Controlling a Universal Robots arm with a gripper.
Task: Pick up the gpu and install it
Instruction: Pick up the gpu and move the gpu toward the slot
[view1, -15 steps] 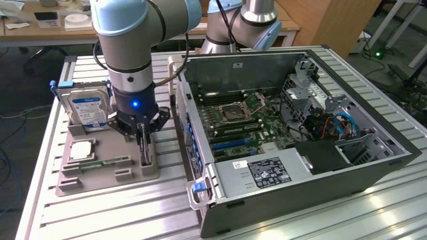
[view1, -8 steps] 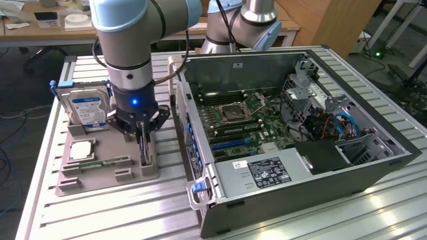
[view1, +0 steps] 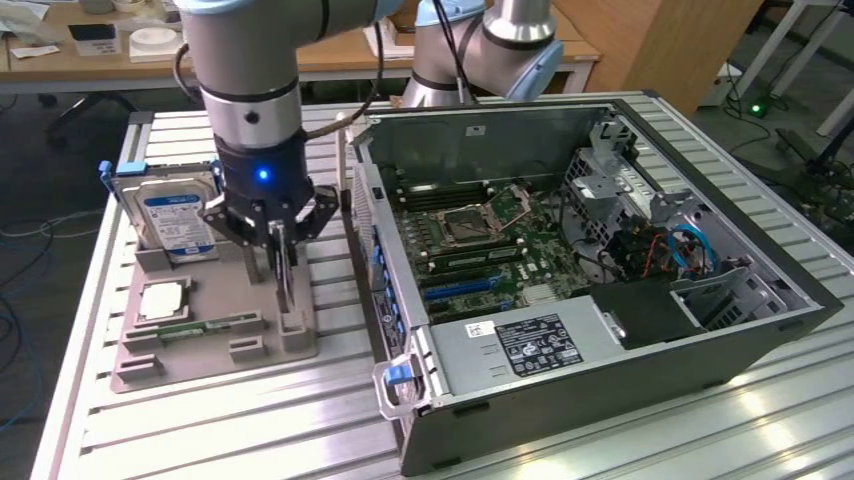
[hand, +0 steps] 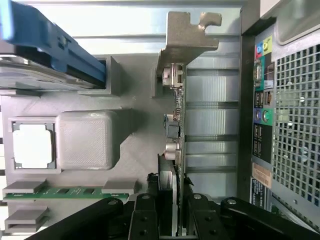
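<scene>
The gpu (view1: 282, 278) is a thin dark card standing on edge over the right-hand slot of the grey holder (view1: 214, 355), in the exterior view's left half. My gripper (view1: 276, 240) comes straight down on its upper edge. In the wrist view the card (hand: 178, 107) runs away from the camera, its pale metal bracket (hand: 187, 35) at the far end. My gripper (hand: 172, 207) is shut on the gpu, one black finger (hand: 147, 212) pressed to each face. Whether the card's lower edge still sits in the slot I cannot tell.
The holder also carries a silver hard drive (view1: 174, 215) with a blue label, a processor chip (view1: 163, 298) and a green memory stick (view1: 200, 327). The open computer case (view1: 747, 330) stands close by on the exterior view's right, motherboard (view1: 467, 240) exposed. Its rear panel (hand: 295, 115) is near the card.
</scene>
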